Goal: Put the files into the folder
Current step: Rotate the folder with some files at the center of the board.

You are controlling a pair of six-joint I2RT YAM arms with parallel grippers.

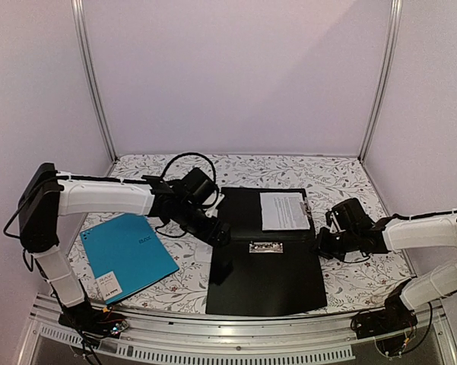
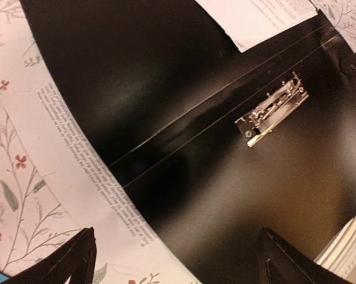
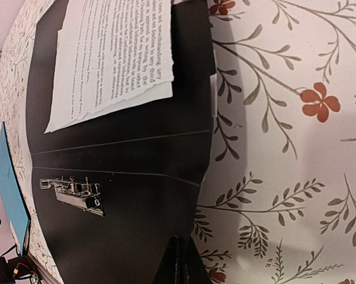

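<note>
stray sheet (image 2: 77,160): partly under folder (image 2: 183,89) | files (image 1: 283,211): print unreadable | left fingers (image 2: 77,260): cut off below

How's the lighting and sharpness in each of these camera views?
Top external view: even, soft light, the folder nearly featureless black. Left wrist view: a pale sheen on the folder, clip glinting. Right wrist view: print on the files sharp, a shadow on the tablecloth beside the folder.

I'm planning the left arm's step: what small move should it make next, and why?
Probably lower the open left gripper onto the sheet poking out at the folder edge below it; other files already lie on the folder.
</note>
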